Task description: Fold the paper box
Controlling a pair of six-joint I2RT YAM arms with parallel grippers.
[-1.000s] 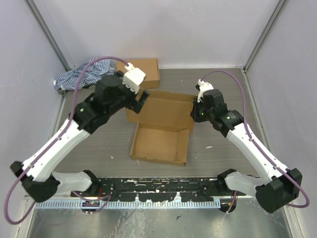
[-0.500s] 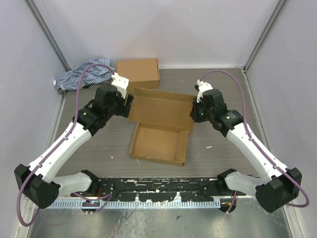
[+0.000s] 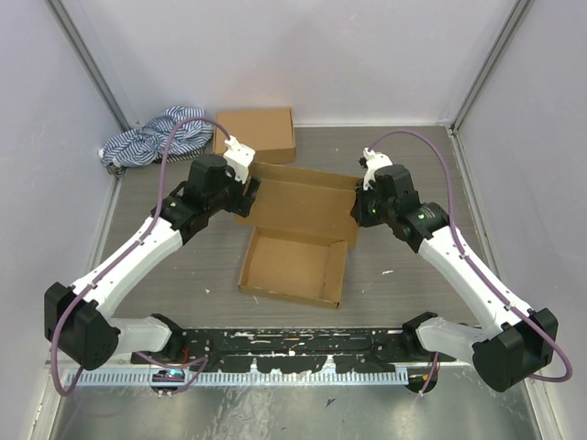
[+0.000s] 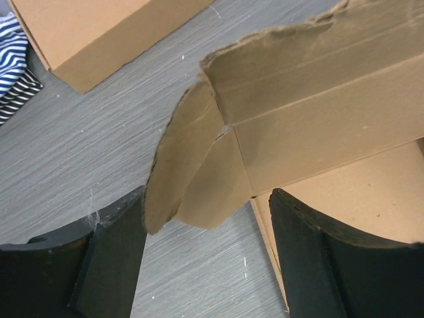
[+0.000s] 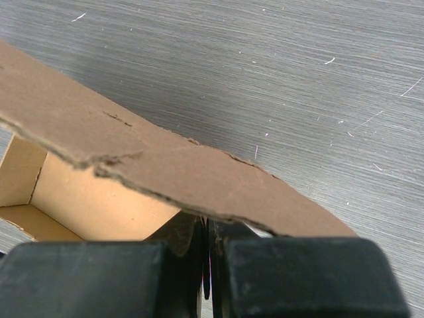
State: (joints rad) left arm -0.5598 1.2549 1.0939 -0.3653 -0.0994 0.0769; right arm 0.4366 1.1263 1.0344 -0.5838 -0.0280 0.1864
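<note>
The brown paper box (image 3: 293, 268) lies open mid-table, and its lid panel (image 3: 303, 206) stands up behind the tray. My left gripper (image 3: 248, 191) is open at the lid's left end. In the left wrist view the rounded side flap (image 4: 182, 165) hangs between the black fingers (image 4: 112, 258) of this gripper (image 4: 205, 215), well above the table. My right gripper (image 3: 359, 209) is shut on the lid's right edge. In the right wrist view the cardboard edge (image 5: 165, 165) crosses just above the tips of that gripper (image 5: 209, 232), and the box interior (image 5: 86, 205) shows at the left.
A second, closed cardboard box (image 3: 257, 133) sits at the back, also seen in the left wrist view (image 4: 99, 26). A blue-striped cloth (image 3: 151, 137) lies in the back left corner. Grey walls enclose the table on three sides.
My left arm has drawn back and lowered, bringing its open gripper from over the lid to the lid's left side flap. The right gripper keeps its hold without moving.
</note>
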